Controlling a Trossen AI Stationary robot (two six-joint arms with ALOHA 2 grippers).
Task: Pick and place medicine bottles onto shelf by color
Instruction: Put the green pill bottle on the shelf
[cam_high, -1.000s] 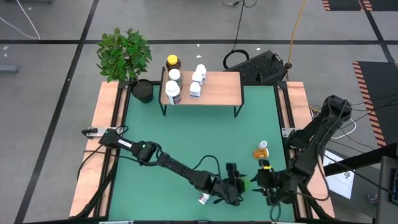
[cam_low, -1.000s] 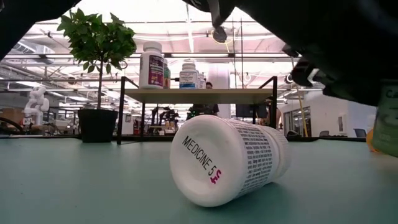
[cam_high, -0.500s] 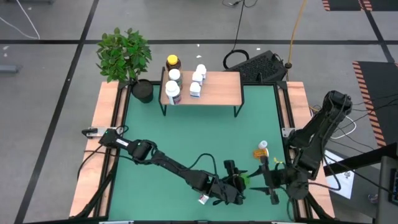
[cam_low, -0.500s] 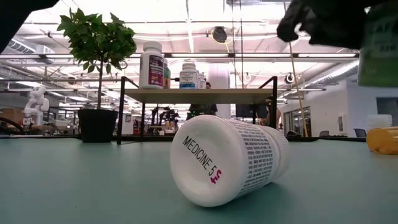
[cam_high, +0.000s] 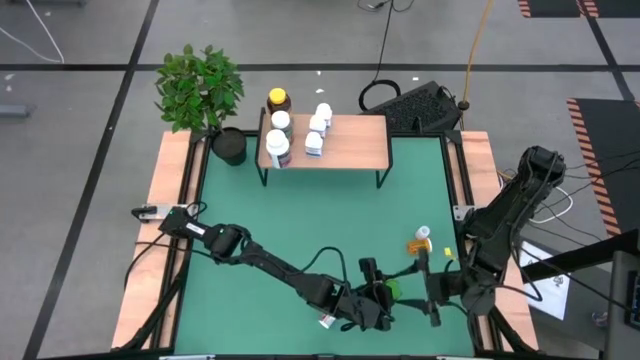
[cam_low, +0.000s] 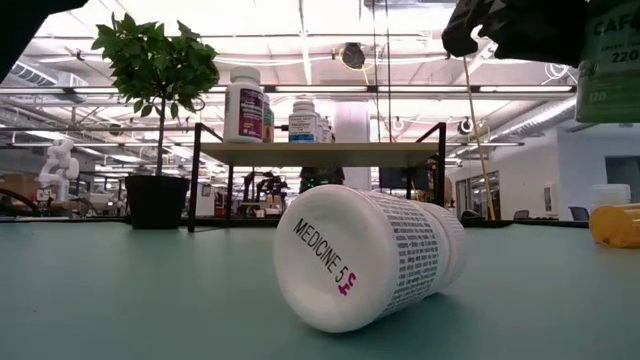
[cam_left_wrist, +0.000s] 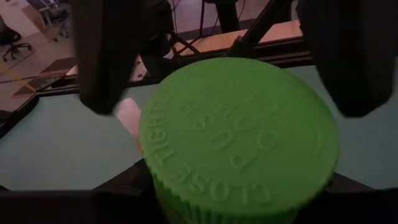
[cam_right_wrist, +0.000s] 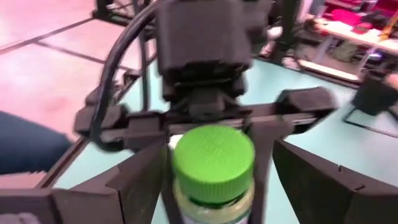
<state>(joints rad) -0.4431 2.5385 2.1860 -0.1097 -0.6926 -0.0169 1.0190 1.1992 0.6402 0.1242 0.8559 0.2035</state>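
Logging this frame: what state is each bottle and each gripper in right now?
green bottle: upright, raised, held by left gripper
left gripper: shut on green bottle
right gripper: open, fingers either side of green bottle, apart from it
white bottle: lying on its side
orange bottle: lying on its side
shelf bottles: upright on shelf

Bright overhead light, blurred wrist views

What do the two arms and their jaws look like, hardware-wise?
Both arms are dark, near-black jointed links. The left arm is slim, with a black cable looping along it. The right arm looks bulkier, and its wrist carries small yellow marks. The left gripper and right gripper have flat, blocky black fingers.
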